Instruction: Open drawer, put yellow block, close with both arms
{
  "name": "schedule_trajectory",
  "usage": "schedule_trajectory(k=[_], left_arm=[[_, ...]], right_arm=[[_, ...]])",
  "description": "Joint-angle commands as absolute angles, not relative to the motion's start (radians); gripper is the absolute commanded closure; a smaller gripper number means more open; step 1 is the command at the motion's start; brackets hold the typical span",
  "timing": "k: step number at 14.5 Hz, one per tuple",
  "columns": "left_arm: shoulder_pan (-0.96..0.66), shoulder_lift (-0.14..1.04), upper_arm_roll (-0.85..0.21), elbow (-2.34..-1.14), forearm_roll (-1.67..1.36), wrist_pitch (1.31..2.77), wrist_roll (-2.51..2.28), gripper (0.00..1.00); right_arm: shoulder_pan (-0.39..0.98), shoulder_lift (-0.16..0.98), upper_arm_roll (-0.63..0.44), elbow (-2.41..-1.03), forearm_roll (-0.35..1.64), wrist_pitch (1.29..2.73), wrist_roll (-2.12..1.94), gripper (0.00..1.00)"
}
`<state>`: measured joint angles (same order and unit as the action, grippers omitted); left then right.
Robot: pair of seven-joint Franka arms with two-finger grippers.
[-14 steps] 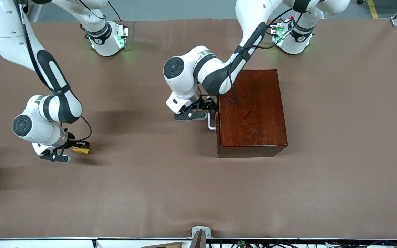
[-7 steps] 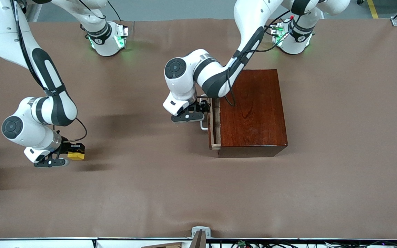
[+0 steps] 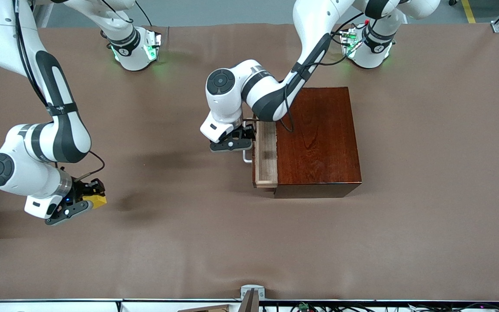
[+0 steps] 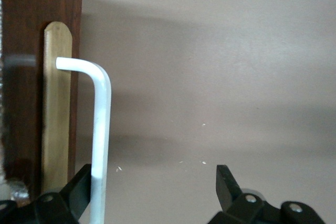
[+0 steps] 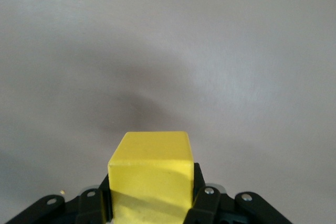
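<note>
The dark mahogany box [image 3: 319, 138] stands mid-table. Its drawer [image 3: 266, 154] is pulled partly out toward the right arm's end and shows a strip of pale wood. My left gripper [image 3: 241, 141] is at the white handle [image 3: 246, 157]. In the left wrist view the handle bar [image 4: 100, 129] lies just inside one finger [image 4: 80, 195] of the wide-open left gripper [image 4: 155, 184], against the dark drawer front [image 4: 21, 93]. My right gripper [image 3: 88, 196] is shut on the yellow block [image 3: 95, 200], held above the table near the right arm's end. The block [image 5: 152, 156] fills the right gripper [image 5: 152, 198].
The brown table cover [image 3: 215, 242] stretches between the block and the box. Both arm bases [image 3: 134, 47] glow green along the robots' side. A metal bracket [image 3: 251, 292] sits at the table edge nearest the front camera.
The drawer has slid out from shut to partly open, with my left gripper moving with the handle. My right gripper has lifted the yellow block and shifted it toward the front camera.
</note>
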<state>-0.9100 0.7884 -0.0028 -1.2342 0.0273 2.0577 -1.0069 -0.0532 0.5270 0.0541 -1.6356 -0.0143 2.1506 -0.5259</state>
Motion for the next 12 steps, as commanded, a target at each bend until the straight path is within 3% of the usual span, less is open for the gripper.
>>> schedule_trajectory(k=[1, 12], left_arm=[[-0.928, 0.807, -0.003, -1.203, 0.005, 2.086, -1.032, 0.0], [-0.928, 0.825, -0.025, -1.203, -0.037, 2.22, -1.026, 0.0]], right_arm=[[-0.048, 0.526, 0.052, -1.615, -0.095, 2.137, -0.636, 1.0], [-0.025, 0.525, 0.057, -1.595, -0.104, 2.137, -1.145, 1.0]])
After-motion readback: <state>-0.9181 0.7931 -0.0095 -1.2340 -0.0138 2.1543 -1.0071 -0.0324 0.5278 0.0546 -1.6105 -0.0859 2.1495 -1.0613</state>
